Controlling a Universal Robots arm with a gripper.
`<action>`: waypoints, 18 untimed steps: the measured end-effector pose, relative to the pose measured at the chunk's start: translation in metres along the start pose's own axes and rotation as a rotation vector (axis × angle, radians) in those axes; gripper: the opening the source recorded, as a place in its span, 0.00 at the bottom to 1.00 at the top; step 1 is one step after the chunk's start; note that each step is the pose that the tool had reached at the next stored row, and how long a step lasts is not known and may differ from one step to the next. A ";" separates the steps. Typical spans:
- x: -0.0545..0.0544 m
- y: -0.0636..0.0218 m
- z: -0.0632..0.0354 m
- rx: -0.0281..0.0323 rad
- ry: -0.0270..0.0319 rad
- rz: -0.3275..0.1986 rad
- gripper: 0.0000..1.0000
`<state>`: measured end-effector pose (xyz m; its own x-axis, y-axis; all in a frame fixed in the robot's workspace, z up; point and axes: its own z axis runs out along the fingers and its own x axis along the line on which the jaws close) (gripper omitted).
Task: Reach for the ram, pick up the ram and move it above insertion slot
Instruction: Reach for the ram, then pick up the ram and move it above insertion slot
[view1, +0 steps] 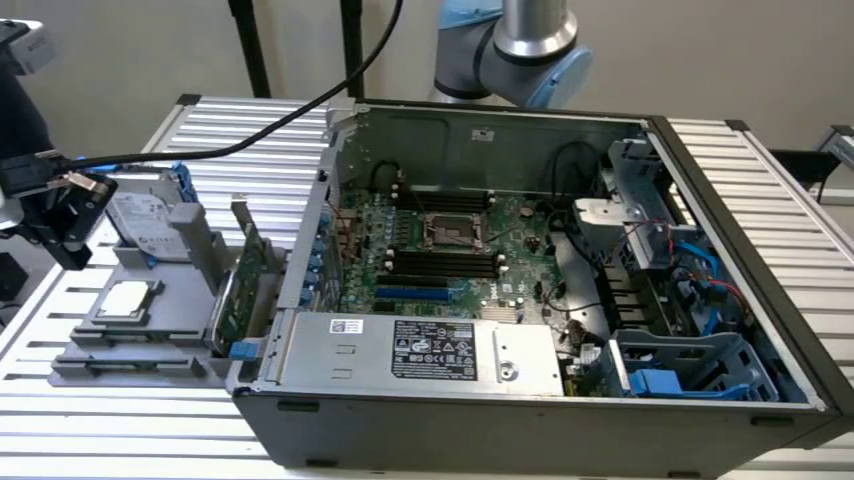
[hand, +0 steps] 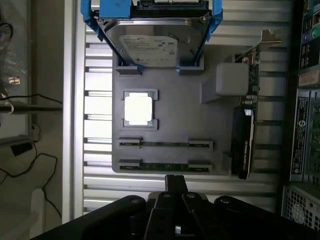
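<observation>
Early going: the gripper (hand: 175, 180) hovers by the grey tray (hand: 172, 117), left of the open computer (view1: 441, 135), fingers (hand: 170, 183) pinched together on nothing. The ram (hand: 165, 165) lies in its tray slot, not yet touched or lifted.

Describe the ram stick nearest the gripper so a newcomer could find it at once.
Beside the open computer case sits a gray tray carrying a hard drive and a square processor. Past the processor, away from the drive, two thin green sticks lie parallel in slots. The ram is the outer one, at the tray's edge nearest the gripper, not the inner stick.
</observation>
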<state>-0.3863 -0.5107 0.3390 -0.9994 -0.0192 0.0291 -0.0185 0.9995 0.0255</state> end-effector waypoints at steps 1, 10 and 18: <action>0.000 0.0000 0.0000 0.0000 0.0000 0.000 0.11; 0.000 0.0000 -0.0001 0.0002 0.0002 0.000 0.11; 0.000 0.0000 -0.0001 0.0002 0.0001 0.000 0.11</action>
<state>-0.3863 -0.5107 0.3391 -0.9994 -0.0193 0.0292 -0.0186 0.9995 0.0252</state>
